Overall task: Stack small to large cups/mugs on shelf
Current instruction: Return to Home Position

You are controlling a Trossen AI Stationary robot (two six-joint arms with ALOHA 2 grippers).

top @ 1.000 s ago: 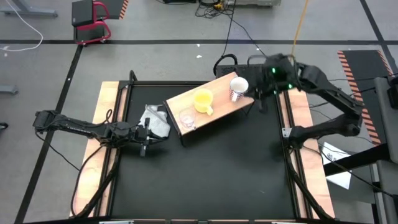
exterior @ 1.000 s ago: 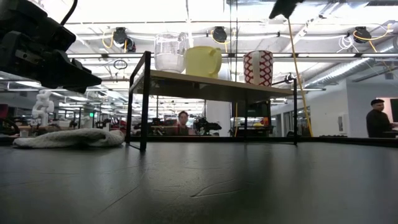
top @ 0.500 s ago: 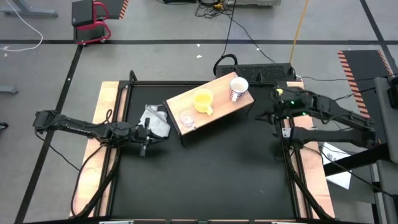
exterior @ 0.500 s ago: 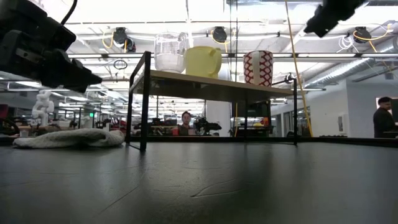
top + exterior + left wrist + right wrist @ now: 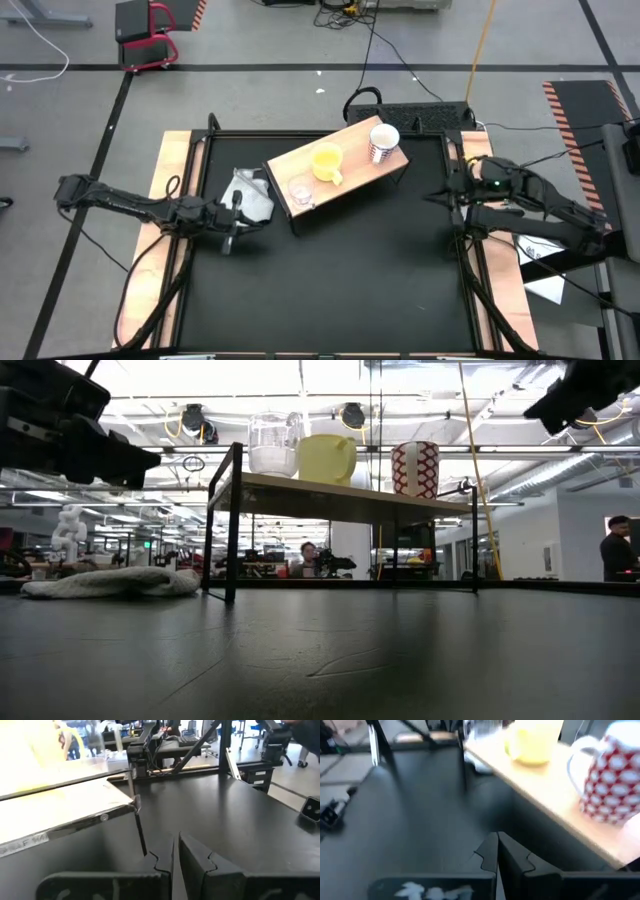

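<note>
1. Left gripper (image 5: 235,213) (image 5: 95,452): fingers pressed together with nothing between them, as the left wrist view (image 5: 175,844) shows. It is raised off the table (image 5: 340,285), at the table's left side.
2. Cloth (image 5: 252,196) (image 5: 110,582): white-grey, crumpled on the table just beside the left gripper, between it and the shelf.
3. Shelf (image 5: 356,171) (image 5: 330,496) (image 5: 555,802): wood top on a dark frame. It stands between the two grippers, set askew, with one end near each.
4. Glass (image 5: 301,189) (image 5: 272,445): clear and upright on the shelf top, at the end nearest the left gripper.
5. Yellow mug (image 5: 326,160) (image 5: 327,459) (image 5: 532,740): upright at mid-shelf, just beside the glass.
6. Red-and-white mug (image 5: 383,142) (image 5: 415,469) (image 5: 606,779): upright at the shelf end nearest the right gripper, apart from the yellow mug.
7. Right gripper (image 5: 443,192) (image 5: 580,395) (image 5: 497,840): fingers closed and empty. It is raised at the table's right edge, well apart from the shelf and pointing toward it.
8. Room beyond, low view: a person (image 5: 307,557) shows under the shelf top, and a second person (image 5: 619,550) at the far right.
</note>
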